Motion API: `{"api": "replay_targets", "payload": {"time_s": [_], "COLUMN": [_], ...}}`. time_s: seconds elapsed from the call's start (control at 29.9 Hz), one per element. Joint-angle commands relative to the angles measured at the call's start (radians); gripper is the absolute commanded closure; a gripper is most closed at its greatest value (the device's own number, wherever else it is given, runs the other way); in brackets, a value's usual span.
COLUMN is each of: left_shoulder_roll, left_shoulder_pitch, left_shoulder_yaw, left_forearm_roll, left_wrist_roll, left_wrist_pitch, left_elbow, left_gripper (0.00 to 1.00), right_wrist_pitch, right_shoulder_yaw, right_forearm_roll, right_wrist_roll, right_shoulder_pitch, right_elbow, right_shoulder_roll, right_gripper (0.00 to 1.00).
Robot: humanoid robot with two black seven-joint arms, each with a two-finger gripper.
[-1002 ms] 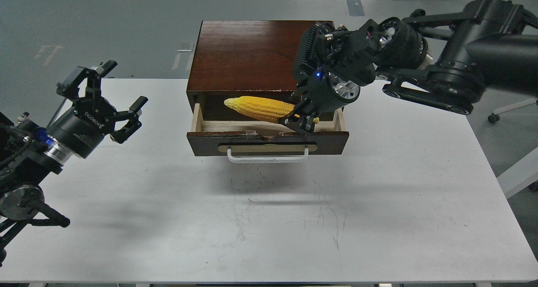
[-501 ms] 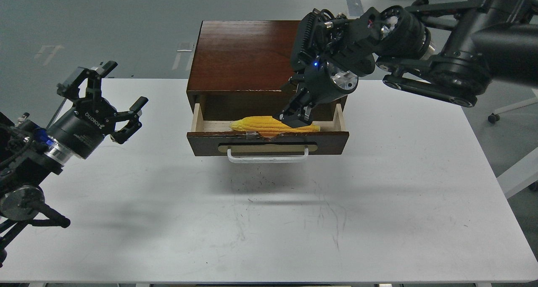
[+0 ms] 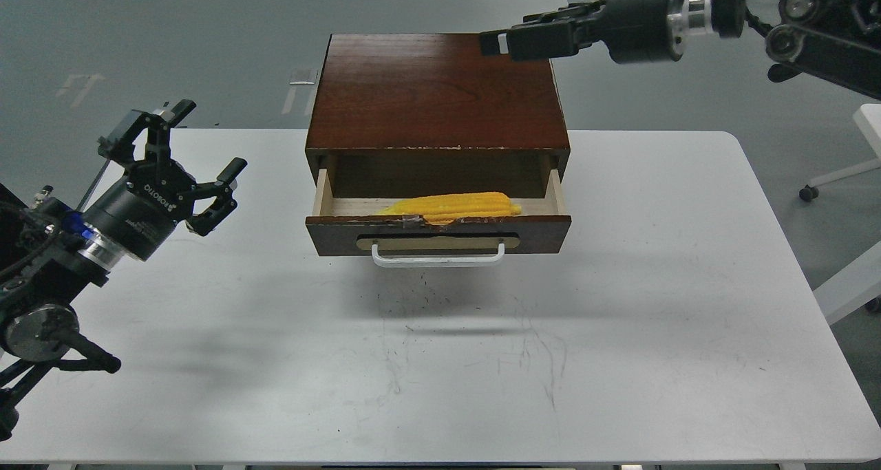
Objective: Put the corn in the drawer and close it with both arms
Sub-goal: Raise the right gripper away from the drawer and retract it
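Note:
The yellow corn [image 3: 454,206] lies flat in the open drawer [image 3: 438,235], which has a white bar handle [image 3: 438,257] and is pulled out of the dark brown cabinet [image 3: 433,91]. My right gripper [image 3: 508,36] is raised above the cabinet's far right corner, pointing left. It is empty and its fingers are wide apart. My left gripper [image 3: 208,134] is open and empty above the table's left side, well left of the drawer.
The cabinet stands at the far middle of a white table [image 3: 440,360] with scuff marks. Grey floor lies beyond, with a chair base [image 3: 826,181] at the right.
My right gripper has let go of the corn, which dropped flat into the drawer. The right arm has lifted up and back to above the cabinet. The left arm has barely moved.

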Motion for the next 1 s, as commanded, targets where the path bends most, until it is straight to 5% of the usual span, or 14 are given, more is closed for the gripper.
{"api": "replay_targets", "payload": {"time_s": [0.0,0.27,0.43,0.97], "left_shoulder_roll": [-0.011,-0.024,-0.025,-0.02], "left_shoulder_pitch": [0.0,0.0,0.001,0.001], "left_shoulder_yaw": [0.0,0.002,0.002,0.002], "left_forearm_roll": [0.0,0.0,0.0,0.002], "left_wrist_roll": [0.0,0.0,0.0,0.0], "left_wrist_pitch": [0.0,0.0,0.0,0.0], "left_elbow": [0.0,0.0,0.002,0.003], "left_gripper": [0.01,0.01,0.01,0.01], "right_wrist_pitch": [-0.003,-0.011,-0.011,0.023], "right_shoulder_yaw": [0.117,0.424,0.523,0.613], "right_forearm_roll": [0.228,0.511,0.646,0.761], "right_wrist_roll": [0.0,0.0,0.0,0.0], "right_shoulder_pitch": [-0.159,-0.646,-0.86,-1.002], "right_elbow": [-0.003,-0.012,-0.065,-0.217], "right_shoulder_roll": [-0.096,-0.153,-0.078,0.082], "right_gripper": [0.04,0.04,0.04,0.01]}}
